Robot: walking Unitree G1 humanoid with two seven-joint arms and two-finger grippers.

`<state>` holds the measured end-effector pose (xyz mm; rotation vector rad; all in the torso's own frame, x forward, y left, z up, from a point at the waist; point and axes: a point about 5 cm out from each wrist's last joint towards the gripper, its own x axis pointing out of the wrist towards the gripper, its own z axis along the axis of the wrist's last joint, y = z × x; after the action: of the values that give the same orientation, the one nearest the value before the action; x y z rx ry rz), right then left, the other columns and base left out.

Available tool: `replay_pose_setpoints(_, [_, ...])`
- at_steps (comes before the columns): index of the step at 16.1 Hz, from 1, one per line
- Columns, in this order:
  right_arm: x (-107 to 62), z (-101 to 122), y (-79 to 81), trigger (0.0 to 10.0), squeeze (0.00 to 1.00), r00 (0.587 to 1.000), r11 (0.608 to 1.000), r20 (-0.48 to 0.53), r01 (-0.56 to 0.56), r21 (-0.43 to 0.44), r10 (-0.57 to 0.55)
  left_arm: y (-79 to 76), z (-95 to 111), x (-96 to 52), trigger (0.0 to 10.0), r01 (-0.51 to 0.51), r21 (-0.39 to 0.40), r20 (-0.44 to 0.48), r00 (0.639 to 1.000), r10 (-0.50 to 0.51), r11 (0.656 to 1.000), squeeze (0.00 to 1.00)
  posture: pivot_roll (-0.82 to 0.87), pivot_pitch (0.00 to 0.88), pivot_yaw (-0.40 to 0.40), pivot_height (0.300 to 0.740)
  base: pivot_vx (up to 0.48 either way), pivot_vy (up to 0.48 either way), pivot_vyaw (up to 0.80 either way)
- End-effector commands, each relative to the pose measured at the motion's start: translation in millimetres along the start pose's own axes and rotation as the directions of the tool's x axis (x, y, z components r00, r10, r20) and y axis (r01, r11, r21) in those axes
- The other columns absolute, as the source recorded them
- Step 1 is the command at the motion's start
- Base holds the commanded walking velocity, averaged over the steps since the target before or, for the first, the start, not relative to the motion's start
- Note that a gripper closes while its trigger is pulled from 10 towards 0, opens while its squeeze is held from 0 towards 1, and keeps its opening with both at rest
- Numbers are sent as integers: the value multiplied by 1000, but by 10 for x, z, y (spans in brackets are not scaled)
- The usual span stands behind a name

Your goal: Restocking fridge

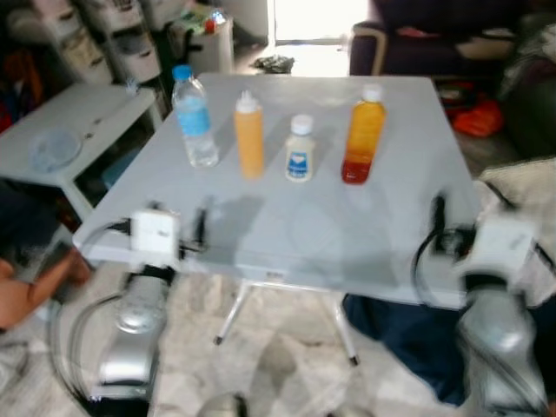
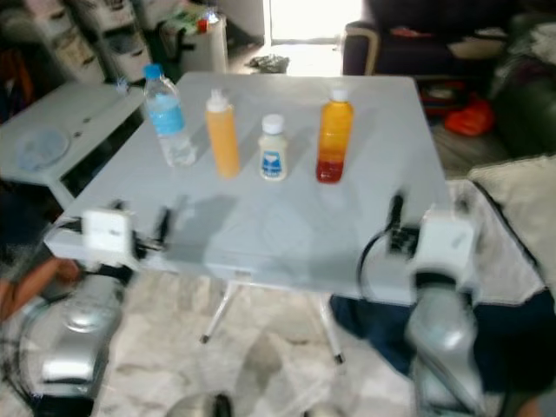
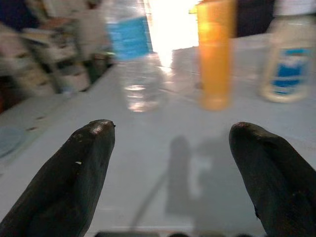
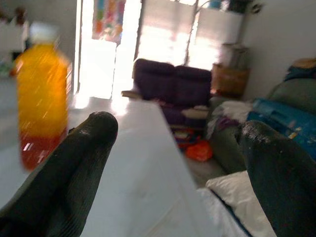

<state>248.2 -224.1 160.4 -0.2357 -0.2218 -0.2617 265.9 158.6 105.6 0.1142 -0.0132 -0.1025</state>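
Four bottles stand in a row mid-table before me: a clear water bottle [image 1: 193, 117] with a blue cap, an orange squeeze bottle [image 1: 249, 136], a small white bottle [image 1: 300, 149] and a tall juice bottle [image 1: 364, 135], orange over red. My left gripper [image 3: 168, 173] and right gripper [image 4: 177, 173] hover at the white folding table's [image 1: 347, 234] near edge, fingers spread, holding nothing. A dark sofa [image 4: 173, 84] sits behind.

head down, wrists low along table [image 1: 347, 226]
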Motion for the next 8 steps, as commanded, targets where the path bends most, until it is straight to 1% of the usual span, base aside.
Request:
replay_pose_setpoints(1, [89,33,8,10000,0,1000,1000,0,8,17,-8,13,29,12,10000,15,-3,4,1000,-15,1000,0,-65,36,100,740,281,0,-800])
replay_pose_setpoints(3, [125,70,33,10000,0,1000,999,9,8,31,-8,24,34,30,10000,18,-9,8,1000,-18,1000,0,-70,31,89,740,289,0,-750])
replay_pose_setpoints(4, [139,95,75,10000,0,1000,999,12,-9,34,9,37,55,68,10000,12,-15,20,1000,-12,1000,0,-73,29,74,740,386,0,0])
replay_pose_setpoints(5, [153,120,127,10000,0,999,998,15,-34,45,34,29,92,125,10000,17,-22,39,999,-16,1000,0,-71,28,57,740,446,0,0])
replay_pose_setpoints(6, [150,109,156,10000,0,999,997,9,-49,51,48,2,105,149,10000,23,-22,45,999,-22,999,0,-70,25,48,740,401,0,0])
replay_pose_setpoints(7, [143,93,182,10000,0,998,997,0,-62,54,62,-24,107,158,10000,24,-22,48,999,-23,999,0,-67,19,33,740,270,0,0])
replay_pose_setpoints(8, [138,85,209,10000,0,997,995,-5,-78,59,78,-49,111,159,10000,22,-23,51,999,-21,999,0,-61,16,19,740,0,0,0])
